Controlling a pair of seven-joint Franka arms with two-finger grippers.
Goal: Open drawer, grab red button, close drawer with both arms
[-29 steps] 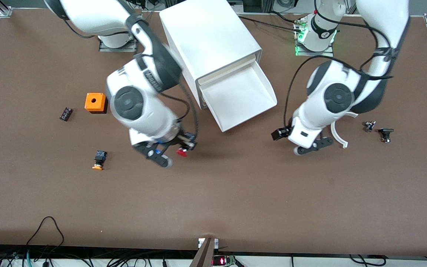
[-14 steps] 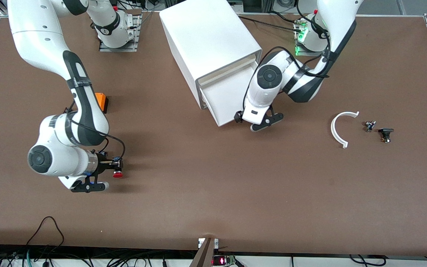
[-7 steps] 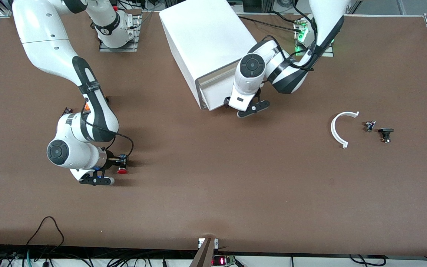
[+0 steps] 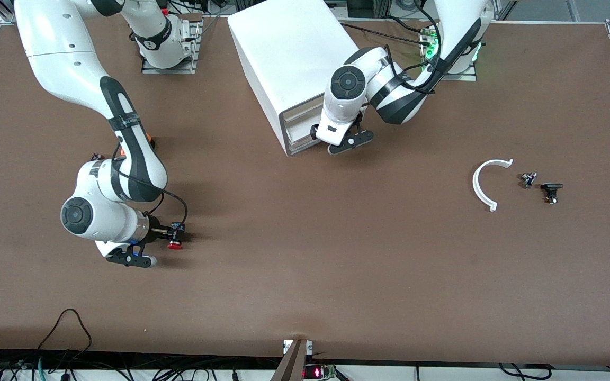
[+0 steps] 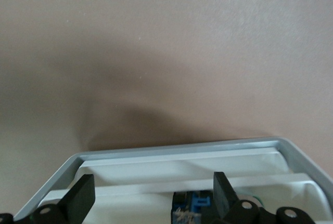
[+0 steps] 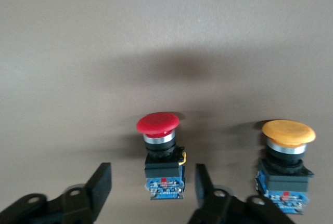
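Note:
The red-capped button (image 4: 175,244) lies on its side on the table toward the right arm's end. My right gripper (image 4: 161,242) is low around it, open. In the right wrist view the button (image 6: 162,151) lies between the fingers (image 6: 100,182) with a gap on each side. My left gripper (image 4: 337,144) is open against the front of the white cabinet (image 4: 294,53). The middle drawer (image 4: 298,135) sits flush with the other cream fronts. The left wrist view shows the cabinet's rim (image 5: 182,148) and the fronts close between my open left gripper (image 5: 152,182).
An orange-capped button (image 6: 286,151) lies beside the red one, hidden under the right arm in the front view. An orange box (image 4: 149,140) peeks out by that arm. A white curved piece (image 4: 482,185) and two small parts (image 4: 550,191) lie toward the left arm's end.
My left gripper has pushed the drawer from wide open to flush with the cabinet. My right arm carried the red button toward its end of the table and now stands open around it.

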